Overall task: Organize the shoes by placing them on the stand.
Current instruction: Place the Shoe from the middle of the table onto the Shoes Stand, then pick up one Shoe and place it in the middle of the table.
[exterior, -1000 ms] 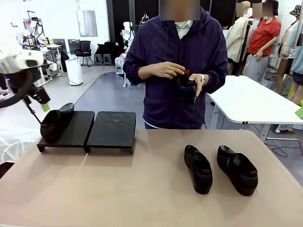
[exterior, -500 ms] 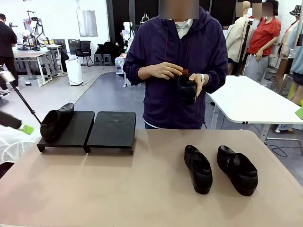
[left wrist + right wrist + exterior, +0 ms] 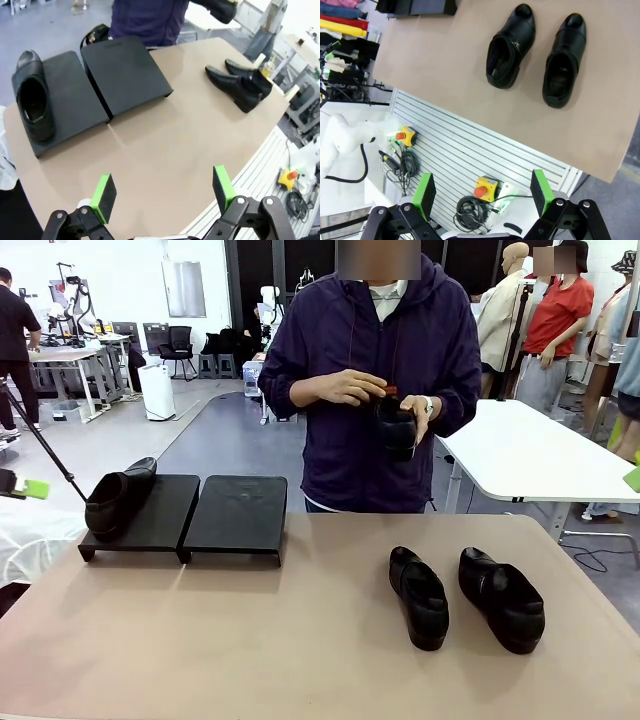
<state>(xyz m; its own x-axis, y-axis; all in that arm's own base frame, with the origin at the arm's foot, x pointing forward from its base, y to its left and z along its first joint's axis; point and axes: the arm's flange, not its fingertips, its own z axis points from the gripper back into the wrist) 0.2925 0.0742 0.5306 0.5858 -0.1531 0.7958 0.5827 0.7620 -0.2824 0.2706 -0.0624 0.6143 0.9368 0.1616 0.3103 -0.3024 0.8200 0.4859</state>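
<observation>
Shoe [image 3: 397, 432] cupped in person's hand [image 3: 420, 412] w/ other hand [image 3: 350, 388] atop.

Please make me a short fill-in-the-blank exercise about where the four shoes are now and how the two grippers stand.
1. The stand carries exactly ___ shoe, on its left panel.
2. The table bears ___ loose shoes, side by side.
3. The fourth shoe is held by the ___.
4. The left gripper and the right gripper both stand ___.
Missing: one; two; person; open.
</observation>
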